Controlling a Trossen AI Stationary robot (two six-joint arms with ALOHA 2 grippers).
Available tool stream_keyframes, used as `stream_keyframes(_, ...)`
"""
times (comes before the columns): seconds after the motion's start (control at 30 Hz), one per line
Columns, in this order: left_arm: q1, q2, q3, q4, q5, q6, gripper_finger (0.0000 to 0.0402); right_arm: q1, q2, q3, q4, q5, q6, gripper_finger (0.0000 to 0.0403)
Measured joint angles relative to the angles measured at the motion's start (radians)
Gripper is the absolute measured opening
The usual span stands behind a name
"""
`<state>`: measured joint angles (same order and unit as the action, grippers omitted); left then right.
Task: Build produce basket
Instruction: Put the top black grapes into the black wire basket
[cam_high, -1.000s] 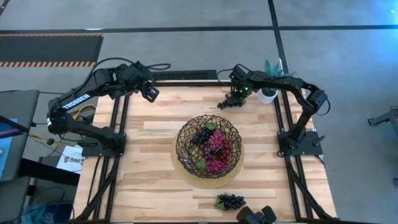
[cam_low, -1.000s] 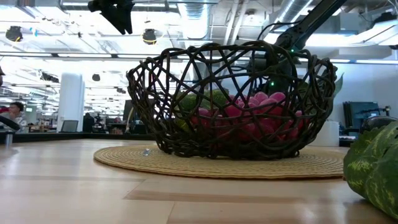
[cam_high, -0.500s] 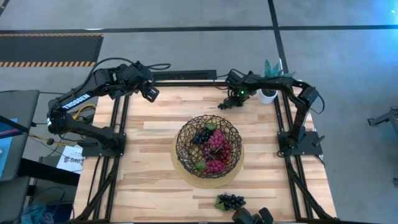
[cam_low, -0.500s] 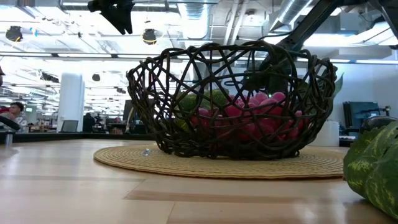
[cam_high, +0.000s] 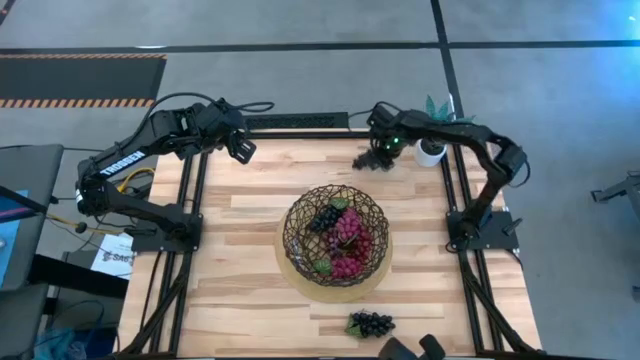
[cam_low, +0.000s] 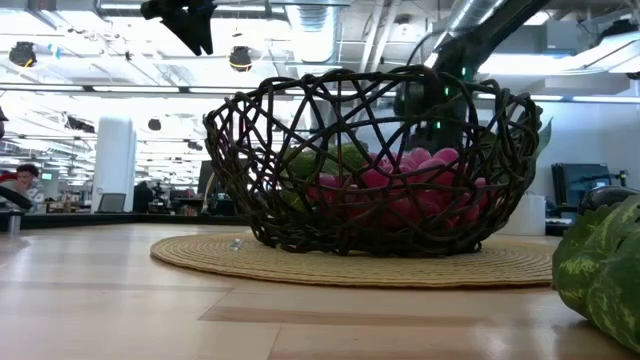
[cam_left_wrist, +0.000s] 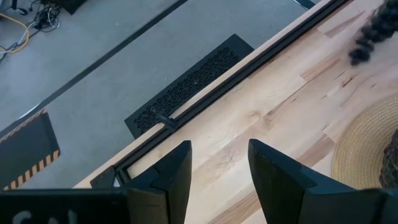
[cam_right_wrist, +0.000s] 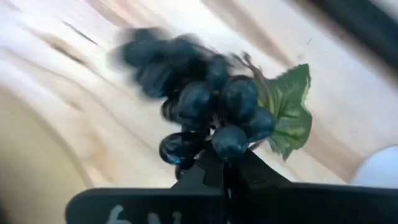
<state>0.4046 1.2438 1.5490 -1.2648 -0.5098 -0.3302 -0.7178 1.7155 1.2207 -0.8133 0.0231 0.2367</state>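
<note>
- The wooden table carries the basket at its centre, on a tan round base; several red and dark bunches already lie inside, so the job looks well along.
- The right arm reaches over the table's far edge; the right gripper has its fingers pinched tight on a dark grape bunch, which hangs from the jaws by its stem end, green leaf to one side, apparently clear of the wood.
- The left arm waits at the far left corner, the left gripper held over bare table with its jaws standing apart and nothing between them.
- One more dark bunch lies near the table's front edge, well apart from the basket and not yet collected.
- To do this step well, the held bunch likely wants lifting high enough to pass the woven rim, carrying over the middle of the basket, and releasing low so the dangling grapes do not snag the strands.
- A white pot stands just beside the right gripper; the swing should keep off it.
</note>
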Motion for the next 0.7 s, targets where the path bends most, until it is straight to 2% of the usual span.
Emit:
stream_keyframes(0.2,0.000,0.000,0.000,0.000,0.000,-0.006,0.0146,0.031,-0.148,0.151,-0.108,0.003,-0.018,0.0006)
stream_keyframes(0.37,0.000,0.000,0.000,0.000,0.003,-0.022,0.0146,0.102,-0.287,0.285,-0.146,-0.010,-0.002,0.0003)
stream_keyframes(0.53,0.000,0.000,0.000,0.000,0.006,-0.032,0.0146,0.231,-0.410,0.344,-0.172,-0.072,0.033,0.0002)
stream_keyframes(0.7,0.000,0.000,0.000,0.000,0.007,-0.033,0.0146,0.404,-0.509,0.345,-0.197,-0.078,0.112,0.0001)
